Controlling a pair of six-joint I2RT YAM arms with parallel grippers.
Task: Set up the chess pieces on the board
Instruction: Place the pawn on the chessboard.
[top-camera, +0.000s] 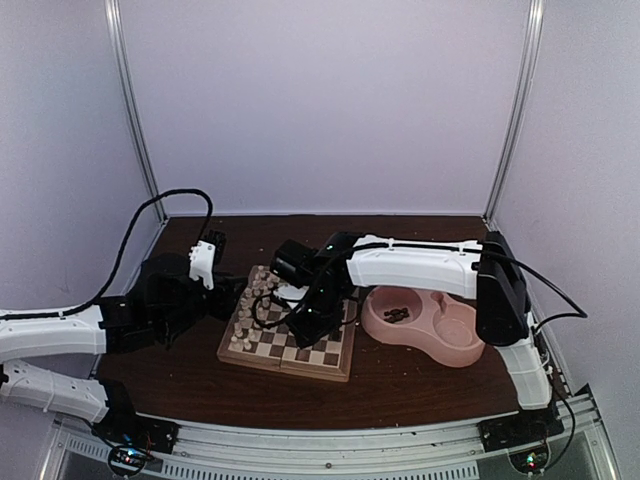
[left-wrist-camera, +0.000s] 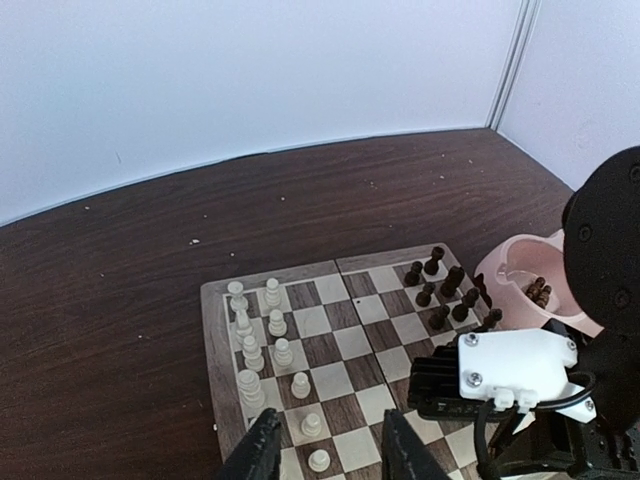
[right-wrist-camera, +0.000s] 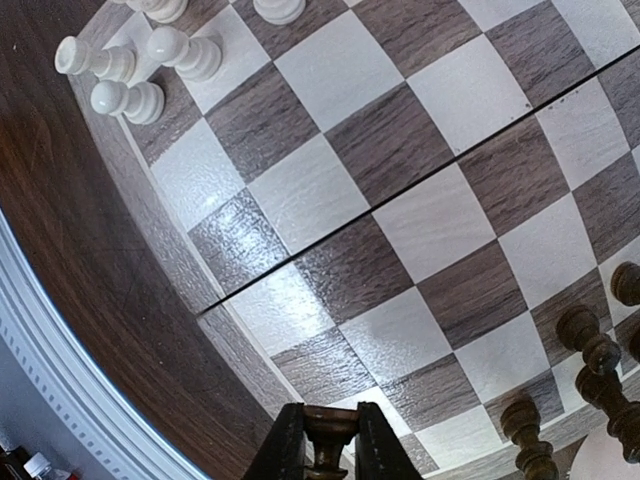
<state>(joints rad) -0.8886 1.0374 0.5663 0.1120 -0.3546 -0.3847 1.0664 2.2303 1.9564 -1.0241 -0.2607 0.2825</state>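
Brown tabletop (top-camera: 420, 385) carries your board (top-camera: 300, 352) at its centre, with the pink double bowl (top-camera: 440, 347) just beside it toward the right edge. Cream pieces (left-wrist-camera: 262, 340) line the board's left edge and dark pieces (left-wrist-camera: 445, 290) its right. Your right gripper (right-wrist-camera: 330, 445) pinches one dark piece (right-wrist-camera: 330, 428) over the board. Your left gripper (left-wrist-camera: 330, 452) hangs partly open, gripping nothing, above the cream side.
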